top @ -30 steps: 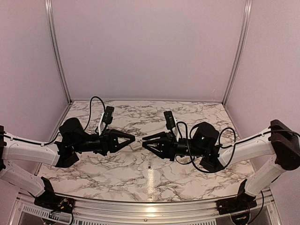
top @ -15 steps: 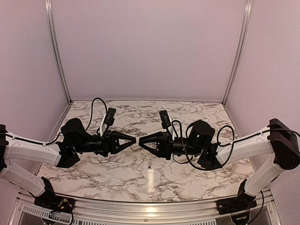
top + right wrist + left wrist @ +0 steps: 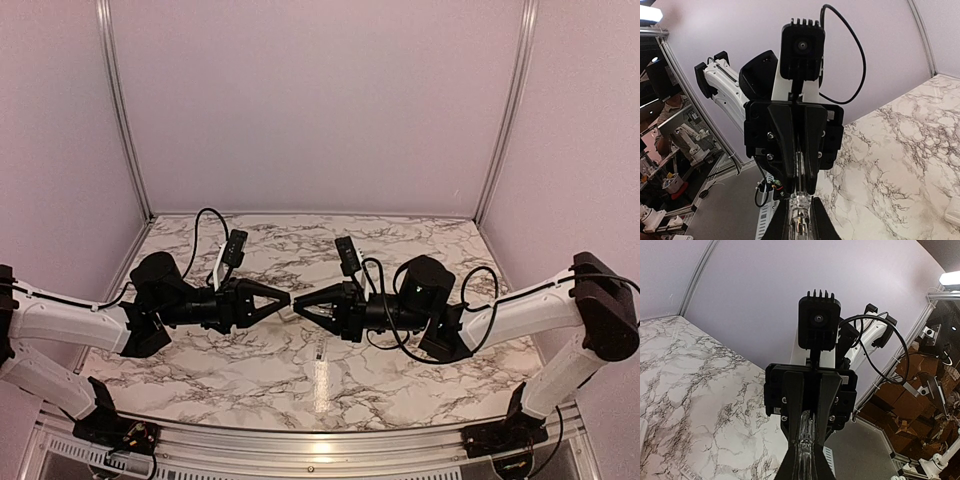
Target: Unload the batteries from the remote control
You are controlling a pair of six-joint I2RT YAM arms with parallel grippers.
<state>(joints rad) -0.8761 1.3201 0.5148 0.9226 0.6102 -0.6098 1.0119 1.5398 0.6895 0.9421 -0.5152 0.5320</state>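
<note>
Top external: left gripper (image 3: 283,298) clamped on a thin, shiny thing, over the middle of the marble table (image 3: 400,240). Right gripper (image 3: 301,307) closed, tip against that thing's right end; what it pinches, cannot tell.

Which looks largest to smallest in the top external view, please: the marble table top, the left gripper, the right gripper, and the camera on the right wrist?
1. marble table top
2. left gripper and right gripper: alike, so not ranked
3. camera on the right wrist
</note>
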